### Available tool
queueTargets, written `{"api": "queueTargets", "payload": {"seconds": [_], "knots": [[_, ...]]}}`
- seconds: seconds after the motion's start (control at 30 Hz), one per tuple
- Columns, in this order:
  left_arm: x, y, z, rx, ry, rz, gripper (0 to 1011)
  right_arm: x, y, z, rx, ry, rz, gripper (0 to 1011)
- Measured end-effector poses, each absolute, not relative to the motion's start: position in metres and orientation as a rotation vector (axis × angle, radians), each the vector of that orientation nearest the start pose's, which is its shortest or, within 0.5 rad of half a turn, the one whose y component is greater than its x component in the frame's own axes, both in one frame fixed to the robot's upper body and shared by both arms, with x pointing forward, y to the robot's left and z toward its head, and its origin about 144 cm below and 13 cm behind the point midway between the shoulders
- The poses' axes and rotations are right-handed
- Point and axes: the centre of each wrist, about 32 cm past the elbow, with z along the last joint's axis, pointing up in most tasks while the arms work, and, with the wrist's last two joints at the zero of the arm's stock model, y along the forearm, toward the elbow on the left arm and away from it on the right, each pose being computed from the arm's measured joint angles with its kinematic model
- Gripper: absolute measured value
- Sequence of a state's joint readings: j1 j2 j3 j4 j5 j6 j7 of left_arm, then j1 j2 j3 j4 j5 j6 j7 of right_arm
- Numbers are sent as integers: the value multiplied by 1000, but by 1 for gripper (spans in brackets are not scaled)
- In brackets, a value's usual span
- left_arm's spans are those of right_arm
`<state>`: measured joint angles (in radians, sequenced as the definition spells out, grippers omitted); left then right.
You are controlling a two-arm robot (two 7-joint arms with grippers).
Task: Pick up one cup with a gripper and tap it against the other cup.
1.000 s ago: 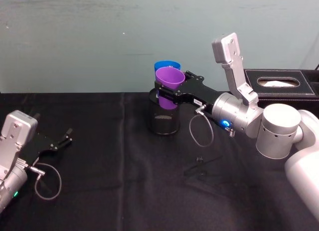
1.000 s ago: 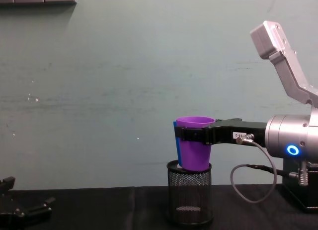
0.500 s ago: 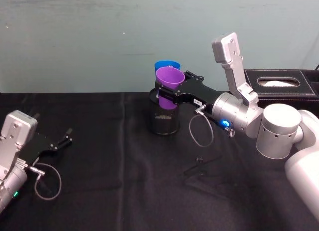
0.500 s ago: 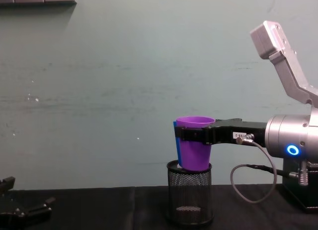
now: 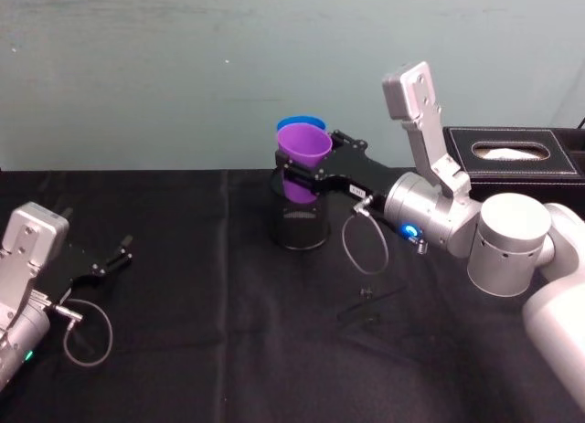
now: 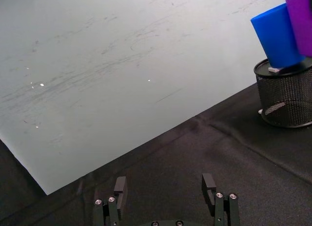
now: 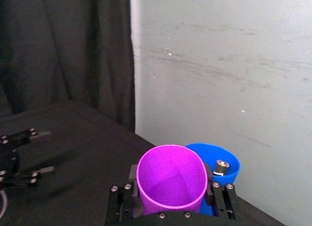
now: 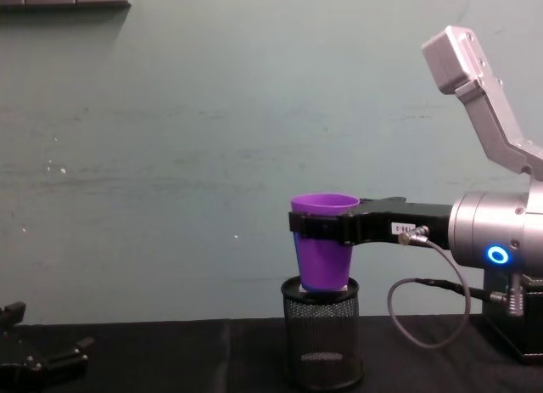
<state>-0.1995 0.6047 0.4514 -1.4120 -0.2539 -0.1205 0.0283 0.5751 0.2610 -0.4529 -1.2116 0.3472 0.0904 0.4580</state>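
**Two cups, rim to rim above the pen holder**

Two black fingers (image 7: 130, 199) of the right gripper (image 5: 309, 170) are clamped on the purple cup (image 5: 303, 153), one on each side of its wall just below the rim. From where I stand the cup hangs upright in the air, its base just over the mouth of the black wire-mesh pen holder (image 5: 298, 222).

Right behind it, on the wall side, sits the blue cup (image 5: 297, 124), standing on top of the pen holder with its rim level with the purple one. In the right wrist view the two rims look to be touching or all but touching; I cannot tell for certain which.

Further out, the silver right arm (image 5: 434, 217) reaches in across the black-clothed counter (image 5: 201, 295), its blue ring lit. A black tissue box (image 5: 514, 152) stands at the far right.

The left gripper (image 5: 110, 260) hangs low above the counter at the left, well apart from the cups, its fingers spread and holding nothing.

As I judge it, the pick-up is done and the tap is happening or about to; what is left is a clear contact and perhaps setting the purple cup down.
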Motion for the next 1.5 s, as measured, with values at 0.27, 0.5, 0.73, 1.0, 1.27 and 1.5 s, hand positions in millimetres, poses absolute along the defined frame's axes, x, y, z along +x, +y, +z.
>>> {"api": "queueTargets", "payload": {"seconds": [0.27, 0.5, 0.73, 1.0, 1.27, 1.5], "knots": [[489, 310, 1140, 305, -285, 1248, 1000, 568, -204, 1221, -90, -81, -763, 735], [489, 310, 1140, 304, -285, 1248, 1000, 545, -210, 1205, -92, -90, -734, 735], [489, 310, 1140, 304, -285, 1248, 1000, 524, -214, 1174, -97, -99, -715, 735], [489, 310, 1140, 304, -285, 1248, 1000, 507, -219, 1138, -88, -106, -723, 735], [489, 310, 1140, 304, -285, 1248, 1000, 498, -226, 1117, -72, -103, -748, 735], [489, 310, 1140, 304, -285, 1248, 1000, 494, -229, 1106, -68, -97, -760, 735]]}}
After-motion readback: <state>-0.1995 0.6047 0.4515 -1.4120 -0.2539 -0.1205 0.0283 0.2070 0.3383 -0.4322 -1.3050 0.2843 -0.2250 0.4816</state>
